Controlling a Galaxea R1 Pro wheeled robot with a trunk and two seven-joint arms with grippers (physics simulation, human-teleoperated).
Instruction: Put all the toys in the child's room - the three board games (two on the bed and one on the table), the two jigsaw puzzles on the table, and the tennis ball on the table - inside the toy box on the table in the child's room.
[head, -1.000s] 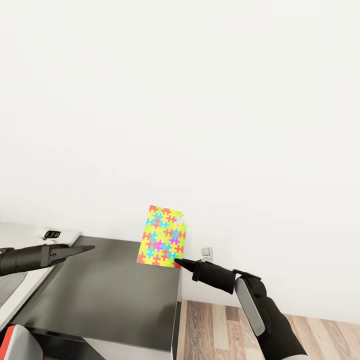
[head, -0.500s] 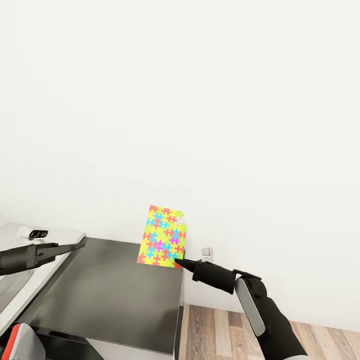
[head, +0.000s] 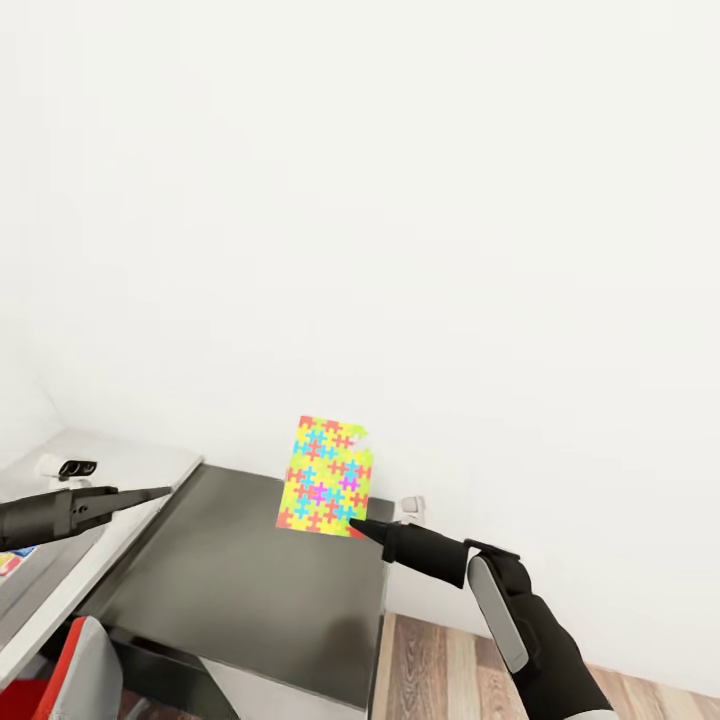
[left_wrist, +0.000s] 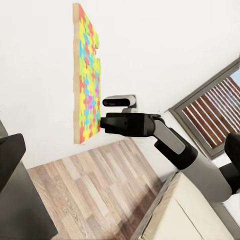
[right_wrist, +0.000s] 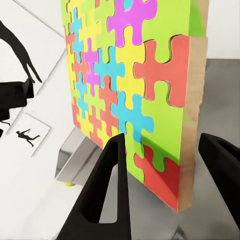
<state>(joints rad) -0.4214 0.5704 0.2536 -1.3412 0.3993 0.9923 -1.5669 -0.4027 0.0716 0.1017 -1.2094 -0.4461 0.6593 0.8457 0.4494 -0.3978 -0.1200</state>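
Head view — right gripper (head: 352, 527) pinching jigsaw puzzle (head: 325, 476), upright above dark table (head: 230, 590)

Our right arm is matte black with a long light-grey panel along the forearm, tapering to a black gripper (head: 358, 525) with slim pointed fingers (right_wrist: 106, 190). Our left gripper (head: 150, 493) is likewise black, narrowing to a thin tip.

The jigsaw puzzle (right_wrist: 131, 82) is a board with a bare wooden edge and a smooth, matt face of bright colours. The right gripper (right_wrist: 167, 187) has matt black plastic fingers. At six o'clock the table (head: 240, 590) looks dark and satiny; the floor (head: 440, 675) is wood-grained plank
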